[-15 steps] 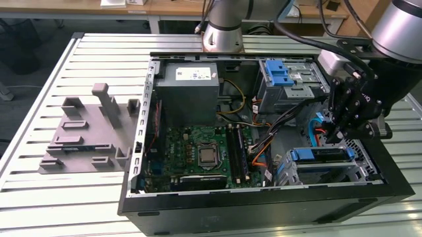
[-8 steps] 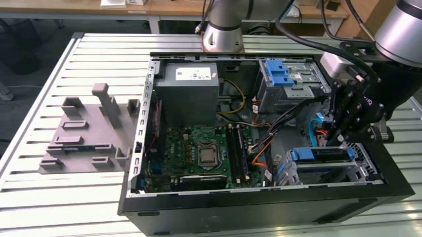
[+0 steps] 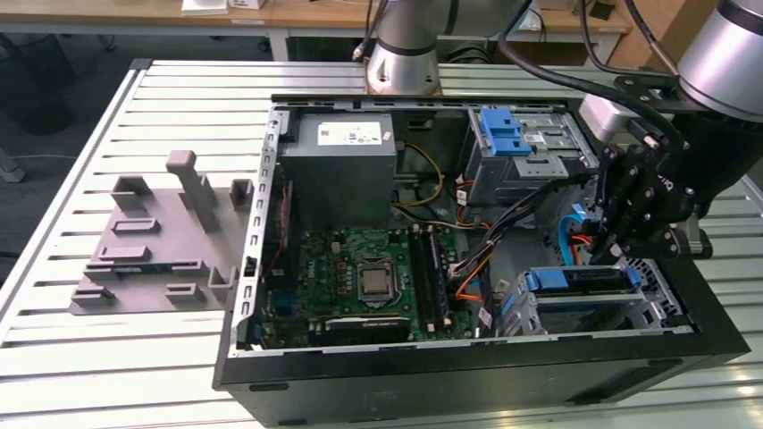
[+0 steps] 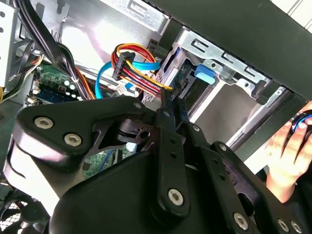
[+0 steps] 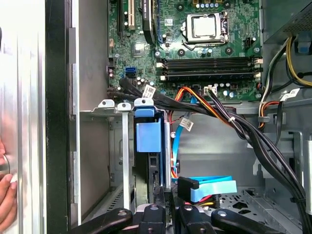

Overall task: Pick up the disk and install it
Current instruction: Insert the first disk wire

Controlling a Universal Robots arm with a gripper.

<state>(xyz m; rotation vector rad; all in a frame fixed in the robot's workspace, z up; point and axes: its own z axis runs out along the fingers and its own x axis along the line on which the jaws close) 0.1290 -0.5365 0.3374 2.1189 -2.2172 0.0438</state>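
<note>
Case [image 3: 298, 380]: board [image 3: 357, 277]; cage [image 3: 649, 308] holds disk [image 3: 578, 280]. Gripper [image 3: 620, 255] above disk, fingers apparently narrow, contact unclear.

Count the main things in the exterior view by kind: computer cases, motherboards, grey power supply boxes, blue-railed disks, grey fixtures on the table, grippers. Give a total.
computer case: 1
motherboard: 1
grey power supply box: 1
disk with blue rail: 1
grey fixture: 1
gripper: 1
Total: 6
</note>
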